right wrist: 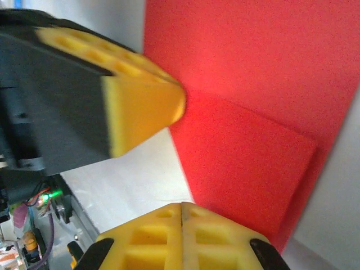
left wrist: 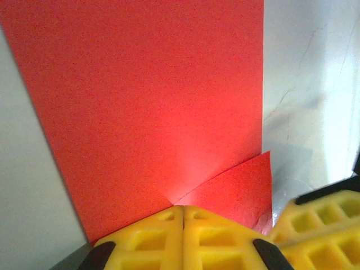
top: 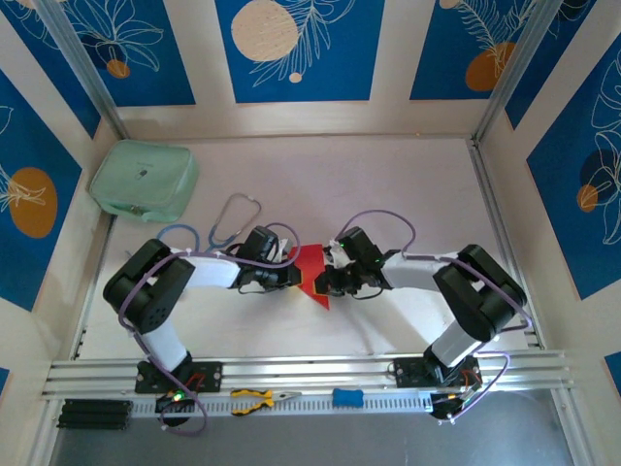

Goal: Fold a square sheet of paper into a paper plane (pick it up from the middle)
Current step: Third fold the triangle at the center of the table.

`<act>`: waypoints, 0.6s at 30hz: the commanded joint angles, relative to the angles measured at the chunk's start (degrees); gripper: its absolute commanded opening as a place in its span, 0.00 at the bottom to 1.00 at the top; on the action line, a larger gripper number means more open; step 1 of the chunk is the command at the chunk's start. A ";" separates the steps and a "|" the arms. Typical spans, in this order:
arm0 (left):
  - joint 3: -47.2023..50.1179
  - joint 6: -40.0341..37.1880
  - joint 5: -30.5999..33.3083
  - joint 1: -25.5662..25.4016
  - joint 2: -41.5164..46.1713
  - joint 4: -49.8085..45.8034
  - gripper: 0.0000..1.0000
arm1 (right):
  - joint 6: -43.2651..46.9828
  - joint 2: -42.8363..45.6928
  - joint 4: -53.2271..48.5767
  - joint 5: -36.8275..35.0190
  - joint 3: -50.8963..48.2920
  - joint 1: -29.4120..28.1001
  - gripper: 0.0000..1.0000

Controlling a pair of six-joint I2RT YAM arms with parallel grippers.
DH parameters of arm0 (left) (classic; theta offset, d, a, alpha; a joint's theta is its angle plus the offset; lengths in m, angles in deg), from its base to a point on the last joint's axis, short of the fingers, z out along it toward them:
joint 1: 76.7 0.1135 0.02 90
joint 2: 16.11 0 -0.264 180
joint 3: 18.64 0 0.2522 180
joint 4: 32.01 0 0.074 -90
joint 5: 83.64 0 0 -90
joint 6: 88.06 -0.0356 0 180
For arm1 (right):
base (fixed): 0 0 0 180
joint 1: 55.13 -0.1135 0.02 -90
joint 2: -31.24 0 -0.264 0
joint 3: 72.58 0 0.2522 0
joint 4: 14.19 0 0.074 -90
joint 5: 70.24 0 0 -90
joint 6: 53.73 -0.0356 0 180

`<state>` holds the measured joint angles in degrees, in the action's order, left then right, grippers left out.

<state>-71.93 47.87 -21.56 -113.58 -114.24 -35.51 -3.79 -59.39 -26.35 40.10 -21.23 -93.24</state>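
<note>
**Red sheet half hidden between two clenched claws**

From above, both wrists cover much of the thin bright red square sheet of paper (top: 310, 264), so its outline is hard to trace. It lies flat at mid-surface (top: 388, 184), slightly toward the near edge. A corner flap (left wrist: 236, 188) is folded over onto it along a crisp crease. The left claw (top: 294, 277) reaches in low from the left, its yellow fingers (left wrist: 152, 239) pressed together with tips at the crease; whether they pinch paper is unclear. The right claw (top: 328, 282) mirrors it from the right, likewise clenched, tips at the flap's edge.
</note>
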 commanded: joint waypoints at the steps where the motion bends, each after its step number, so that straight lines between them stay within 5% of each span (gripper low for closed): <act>1: 1.08 -1.54 2.42 0.17 -2.91 -3.41 0.03 | 2.33 0.38 -2.54 3.32 1.67 -0.07 0.06; 9: -0.02 -2.07 2.52 0.28 -3.12 -4.80 0.02 | 2.05 -5.11 -3.01 1.17 1.67 -1.97 0.08; 18: 0.33 -2.16 2.92 0.75 -3.34 -5.16 0.02 | -0.35 1.17 -1.38 -1.05 -8.13 -1.27 0.09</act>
<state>-72.43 47.26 -21.96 -113.32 -114.89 -35.29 -3.07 -60.18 -24.53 40.29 -26.08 -94.68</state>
